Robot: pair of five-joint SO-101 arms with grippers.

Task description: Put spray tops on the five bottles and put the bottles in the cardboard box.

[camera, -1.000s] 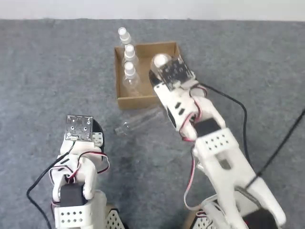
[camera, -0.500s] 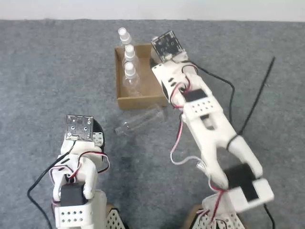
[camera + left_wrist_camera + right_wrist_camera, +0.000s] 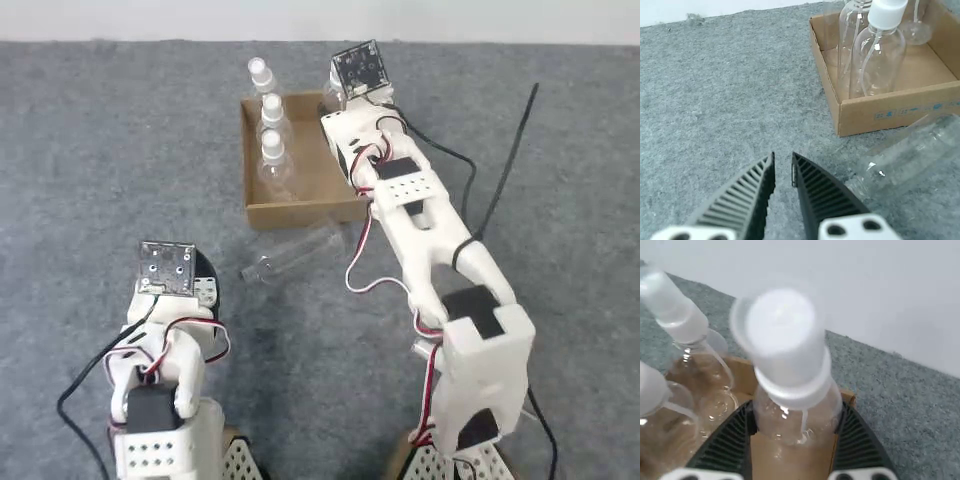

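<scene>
Bottle (image 3: 790,405) with a white spray top (image 3: 782,335), clear and upright, is clamped between the two black fingers (image 3: 725,445) of the right gripper (image 3: 792,432), which press on its shoulder from either side. It is held over the far right corner of the cardboard box (image 3: 300,212), whose brown wall shows just behind it in the right wrist view.

From above, the right arm (image 3: 420,220) stretches nearly straight from its base at the near edge of the desk (image 3: 100,150) out to the box, its wrist over the box's far right corner.

Three more topped bottles stand in a row along the left side of the box: one at the far end (image 3: 259,72), one in the middle (image 3: 270,110) and one nearest the front wall (image 3: 272,150).

A fifth bottle, without a top (image 3: 295,252), lies on its side on the grey desk just in front of the box, its neck pointing towards the left arm.

The left arm (image 3: 165,350) is folded back close to its base, well apart from the box. The left gripper (image 3: 783,157) points low over the bare desk, its ribbed fingers (image 3: 815,185) almost together with a narrow gap between them, holding nothing. The lying bottle is near its side.
</scene>
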